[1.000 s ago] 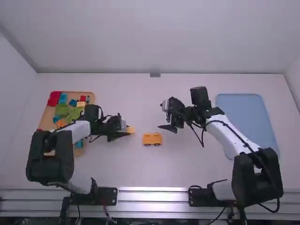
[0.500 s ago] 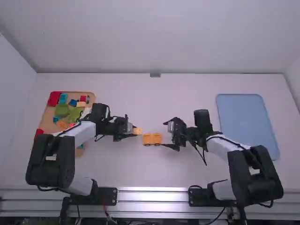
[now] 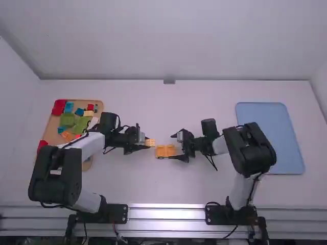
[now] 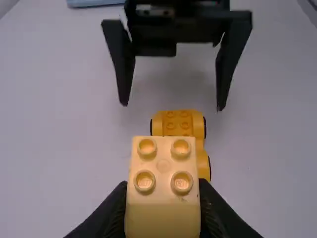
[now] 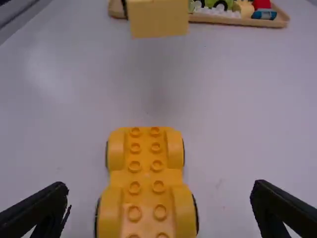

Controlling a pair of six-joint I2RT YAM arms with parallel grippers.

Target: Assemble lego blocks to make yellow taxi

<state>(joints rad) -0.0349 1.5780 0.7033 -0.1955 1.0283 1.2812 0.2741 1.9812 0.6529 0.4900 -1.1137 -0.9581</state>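
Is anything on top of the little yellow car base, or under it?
The yellow car base has bare round studs on top, no block attached. Black wheels peek out at its sides; its underside is hidden against the table.

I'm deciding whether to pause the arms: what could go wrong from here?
The right gripper is wide open by the car base; closing off-centre might twist the base. The left gripper holds the yellow block close by, so the grippers could bump during assembly.

At three o'clock, blue tray point(image 3: 276, 122); at nine, wooden tray point(image 3: 51, 127) with red block point(image 3: 59, 107), green block point(image 3: 67, 120), blue block point(image 3: 68, 107).
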